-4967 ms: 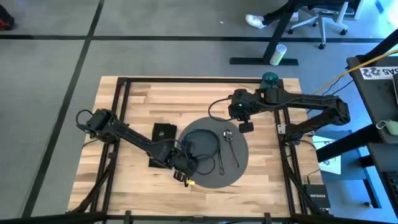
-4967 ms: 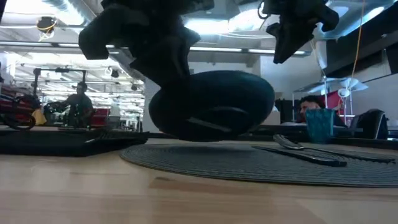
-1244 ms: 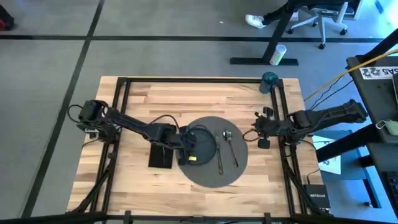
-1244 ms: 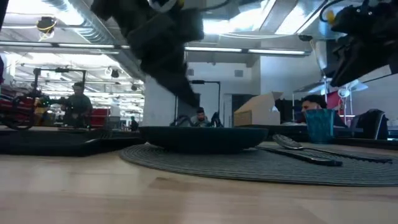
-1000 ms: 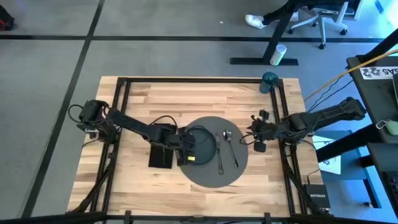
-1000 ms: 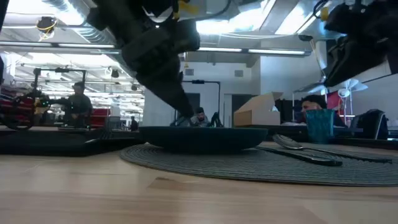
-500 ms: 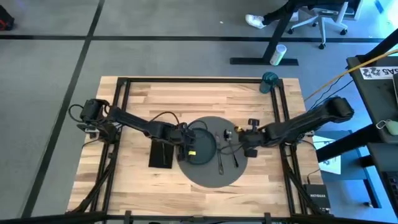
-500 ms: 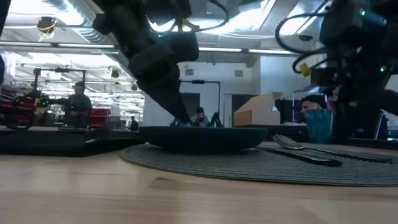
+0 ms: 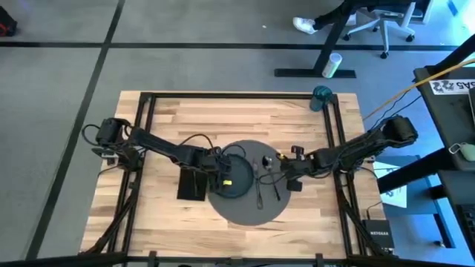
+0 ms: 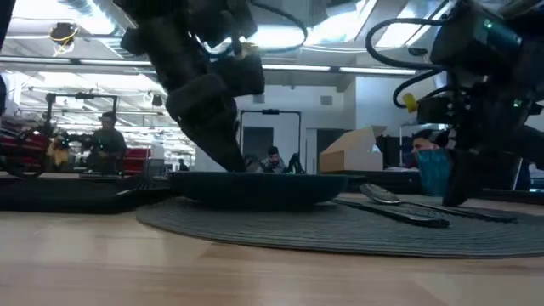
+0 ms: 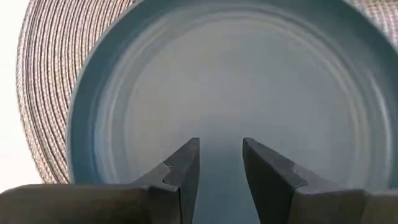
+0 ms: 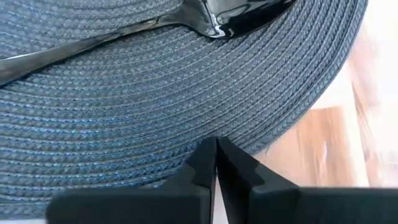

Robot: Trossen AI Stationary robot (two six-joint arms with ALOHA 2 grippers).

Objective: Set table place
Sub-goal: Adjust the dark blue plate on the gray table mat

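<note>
Since the placemat has slid left across the tabletop in the last half second, the right gripper, clamped shut on its near edge, seems to be recentring it. Farther along, the dark blue-grey plate rides on it, the left gripper slightly open and empty above. The teal cup waits at the far corner.

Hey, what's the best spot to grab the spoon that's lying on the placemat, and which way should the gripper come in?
Grip the spoon at mid-handle, coming straight down with fingers across the shaft. It lies flat on the placemat, and the handle is thin and straight, while the bowl is rounded and would likely slip. The cutlery beside it leaves little side room.
</note>
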